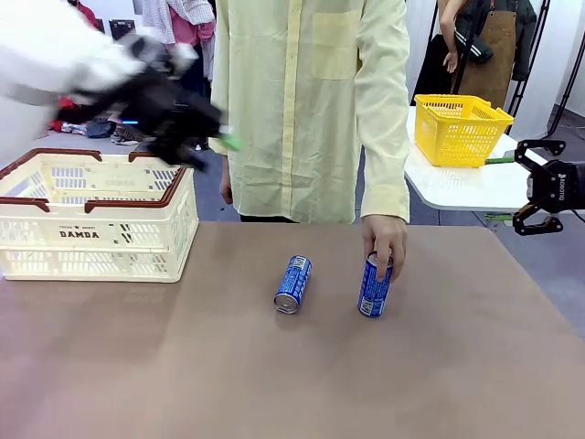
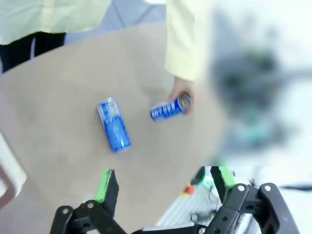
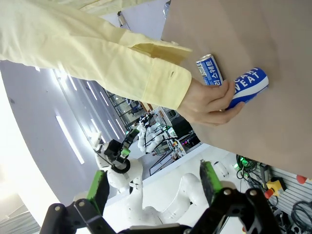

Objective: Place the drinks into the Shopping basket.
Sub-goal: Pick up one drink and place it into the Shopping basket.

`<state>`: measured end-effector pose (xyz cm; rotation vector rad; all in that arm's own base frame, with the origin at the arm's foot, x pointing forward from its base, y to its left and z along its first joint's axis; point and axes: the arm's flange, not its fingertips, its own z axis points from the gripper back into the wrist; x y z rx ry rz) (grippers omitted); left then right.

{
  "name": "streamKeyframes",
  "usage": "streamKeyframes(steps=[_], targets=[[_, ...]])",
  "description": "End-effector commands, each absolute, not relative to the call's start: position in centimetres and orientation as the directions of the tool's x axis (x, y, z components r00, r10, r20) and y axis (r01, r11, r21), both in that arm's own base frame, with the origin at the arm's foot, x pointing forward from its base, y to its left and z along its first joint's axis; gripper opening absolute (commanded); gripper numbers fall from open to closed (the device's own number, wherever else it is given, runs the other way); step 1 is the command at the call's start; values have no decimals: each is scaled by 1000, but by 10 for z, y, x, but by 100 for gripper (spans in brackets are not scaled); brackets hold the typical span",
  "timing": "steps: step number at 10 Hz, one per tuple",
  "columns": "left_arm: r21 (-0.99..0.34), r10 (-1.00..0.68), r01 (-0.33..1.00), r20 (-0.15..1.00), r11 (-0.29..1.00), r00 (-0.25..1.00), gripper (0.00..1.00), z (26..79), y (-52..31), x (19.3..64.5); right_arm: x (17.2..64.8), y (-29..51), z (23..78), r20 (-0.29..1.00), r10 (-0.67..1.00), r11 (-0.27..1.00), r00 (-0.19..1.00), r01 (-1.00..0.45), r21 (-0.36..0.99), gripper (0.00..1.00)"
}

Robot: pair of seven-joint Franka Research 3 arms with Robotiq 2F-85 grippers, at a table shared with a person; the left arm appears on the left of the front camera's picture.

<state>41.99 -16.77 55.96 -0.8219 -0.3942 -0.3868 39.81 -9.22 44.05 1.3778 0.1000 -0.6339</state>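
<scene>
Two blue drinks with white print are on the brown table. One can [image 1: 292, 283] lies on its side near the middle. The other can [image 1: 375, 290] stands upright to its right, with a person's hand [image 1: 385, 242] on its top. The cream Shopping basket [image 1: 91, 229] with a dark red rim sits at the far left. My left gripper [image 1: 208, 137], motion-blurred, hovers above the basket's right rim. In the left wrist view this gripper [image 2: 163, 183] is open and empty, well above the lying can [image 2: 113, 125] and the hand-held can [image 2: 169, 108]. My right gripper [image 1: 519, 187] is open off the table's right side.
A person in a pale yellow shirt [image 1: 306, 101] stands at the far edge. A yellow mesh basket [image 1: 462, 128] rests on a white side table [image 1: 457, 187] at the back right. In the right wrist view the right gripper [image 3: 153, 185] is far from both cans.
</scene>
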Motion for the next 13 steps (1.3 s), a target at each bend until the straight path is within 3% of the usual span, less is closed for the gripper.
streamKeyframes(steps=[1, 2, 4, 6, 10, 13], targets=[[-601, -252, 450, 387, 661, 887, 100, 525, -101, 404, 398, -94, 444, -423, -351, 63, 835, 472, 879, 100], [-613, -258, 433, 356, 661, 898, 100, 525, -78, 396, 398, -94, 444, -423, -351, 63, 835, 472, 879, 100], [-668, -224, 470, 424, 577, 878, 100, 506, -50, 382, 398, -94, 444, -423, -351, 63, 835, 472, 879, 100], [-675, -215, 454, 411, 582, 886, 100, 497, -56, 387, 398, -94, 444, -423, -351, 63, 835, 472, 879, 100], [-623, -267, 474, 400, 622, 877, 100, 515, -87, 393, 398, -94, 444, -423, -351, 63, 835, 472, 879, 100], [-514, -288, 426, 329, 745, 899, 100, 545, -172, 408, 398, -94, 444, -423, -351, 63, 835, 472, 879, 100]])
